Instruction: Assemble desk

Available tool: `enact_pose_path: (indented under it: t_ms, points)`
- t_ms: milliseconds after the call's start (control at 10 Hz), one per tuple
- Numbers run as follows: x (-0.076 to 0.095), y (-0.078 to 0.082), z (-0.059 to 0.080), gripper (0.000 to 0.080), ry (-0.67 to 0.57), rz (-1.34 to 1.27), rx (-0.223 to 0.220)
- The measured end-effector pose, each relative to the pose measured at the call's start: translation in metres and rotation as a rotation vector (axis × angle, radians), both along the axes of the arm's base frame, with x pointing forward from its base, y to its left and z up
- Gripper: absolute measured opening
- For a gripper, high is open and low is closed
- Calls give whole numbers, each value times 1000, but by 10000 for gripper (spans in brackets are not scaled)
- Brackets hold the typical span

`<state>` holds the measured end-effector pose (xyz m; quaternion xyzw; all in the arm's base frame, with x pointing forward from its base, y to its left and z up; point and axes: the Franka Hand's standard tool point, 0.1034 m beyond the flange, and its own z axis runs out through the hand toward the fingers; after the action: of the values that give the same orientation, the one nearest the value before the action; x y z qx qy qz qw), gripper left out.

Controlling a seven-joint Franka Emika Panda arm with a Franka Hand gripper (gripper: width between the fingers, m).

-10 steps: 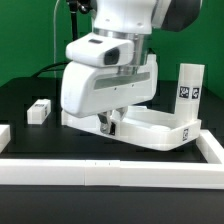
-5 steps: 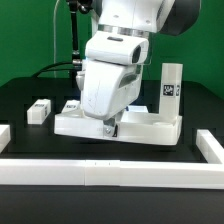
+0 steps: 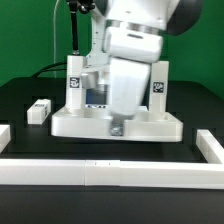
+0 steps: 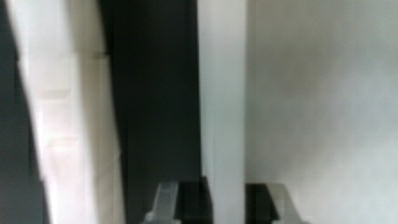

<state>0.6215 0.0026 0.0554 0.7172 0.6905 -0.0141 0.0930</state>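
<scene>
— Mostly glossy white along the arm (image 3: 135, 18), all fat rounded shells.
— With a dark grey cap (image 3: 190, 12) at the upper joint. Boxier lower down?
— Yes, a white slab-like hand housing (image 3: 135, 80), flat-faced with softened corners, shaded pale grey on the side toward the exterior view's left.
— Then a small grey gripper (image 3: 117, 127) underneath, marked by one bright round spot.
— Seen through the wrist view, dark grey fingers (image 4: 176, 205), squared at the tips, too blurred for finer detail.

No words or numbers are legible; only patterned square tags (image 3: 74, 86) on the exterior view's left leg (image 3: 74, 66) and right leg (image 3: 160, 70).
</scene>
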Motion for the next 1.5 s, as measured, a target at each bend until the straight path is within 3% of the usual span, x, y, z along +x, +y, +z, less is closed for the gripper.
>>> enact_pose_path:
  t_ms: [200,600,800,900,1200,1500]
  points:
    - [1,10,-6,54,-12,-25,12]
    - [0,5,-7,54,-9,-36,12]
    - [-2,-4,-15,54,2,-10,7]
    - [3,-2,-20,54,1,-8,7]
    - [27,25,-25,54,-17,-39,26]
    - [34,29,-22,54,-29,-80,10]
